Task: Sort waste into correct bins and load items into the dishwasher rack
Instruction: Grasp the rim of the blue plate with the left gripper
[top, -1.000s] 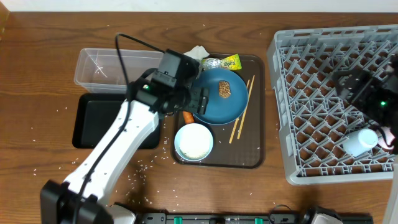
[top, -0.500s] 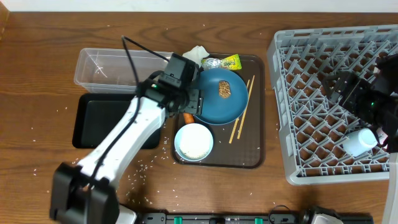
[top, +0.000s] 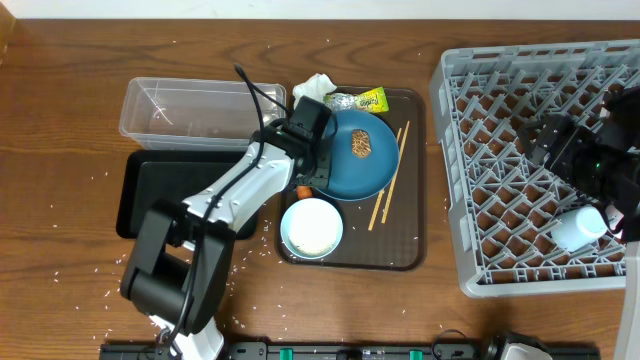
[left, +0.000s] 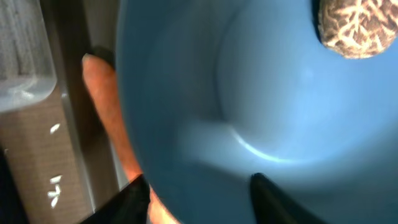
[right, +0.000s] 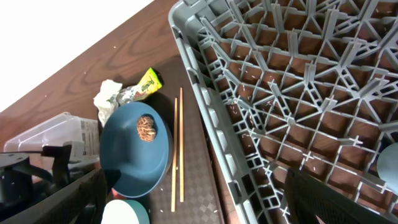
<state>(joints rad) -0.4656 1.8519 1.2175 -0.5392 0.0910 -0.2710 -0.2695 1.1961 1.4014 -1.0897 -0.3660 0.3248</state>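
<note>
The dark-blue plate (top: 372, 165) lies on the brown serving tray (top: 405, 250) with the brown food lump (top: 360, 143) on it. My left gripper (top: 312, 168) is open at the plate's left rim. In the left wrist view (left: 199, 186) one finger is outside the rim by the orange carrot (left: 102, 102) and the other is over the plate (left: 249, 93). The white bowl (top: 312, 228), chopsticks (top: 388, 178), tissue (top: 315, 86) and foil wrapper (top: 362, 101) are on the tray. My right gripper (top: 557, 140) is open and empty above the grey rack (top: 500, 170).
The clear tub (top: 185, 110) and black tray (top: 165, 195) sit left of the serving tray, under my left arm. A small pale cup (top: 580, 228) lies in the rack's right side. Rice grains (top: 235, 265) are scattered on the wooden table.
My left gripper has moved down, so its fingers now straddle the plate's left rim. The right arm shifted a little at first and has since stayed still.
</note>
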